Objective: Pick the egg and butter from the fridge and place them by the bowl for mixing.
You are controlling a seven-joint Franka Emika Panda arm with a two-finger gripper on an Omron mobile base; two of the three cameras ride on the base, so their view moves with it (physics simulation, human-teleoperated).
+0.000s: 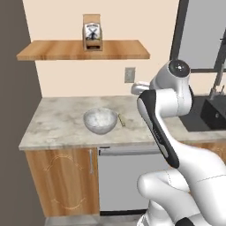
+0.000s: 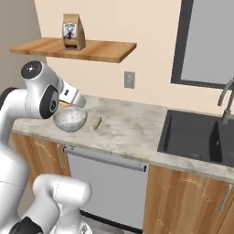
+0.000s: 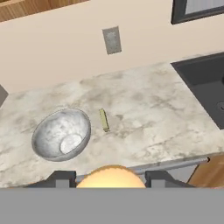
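**Egg Held Above the Counter, Butter Already Beside the Bowl**

In the hand view, the gripper (image 3: 112, 177) sits at the bottom centre of the frame, its two dark fingertips (image 3: 61, 178) pressed against either side of the egg (image 3: 111, 176), a pale-yellow ball clamped between them. Below it spreads the marbled countertop (image 3: 148, 109). The bowl (image 3: 61, 133), round and glassy grey-white, stands at the lower left of that frame, and the butter (image 3: 103, 120), a short olive-yellow stick, lies flat on the stone just to the bowl's right, close to it but apart.

From the left base view, the bowl (image 1: 100, 120) rests near the middle of the counter (image 1: 57, 119) with the butter (image 1: 122, 120) just beside it, toward the white arm (image 1: 170, 97) that rises from the lower right. In the right base view, the bowl (image 2: 70, 118) sits at the left of the frame, partly behind the arm's upper joint (image 2: 41, 93), and the butter (image 2: 97, 123) lies to its right.

A black sink (image 2: 196, 137) is set into the counter at the right of that frame. A wooden shelf (image 2: 73, 49) hangs on the wall at upper left and carries a brown bag (image 2: 73, 31). A grey wall outlet (image 2: 129, 80) is fixed below the shelf's right end.
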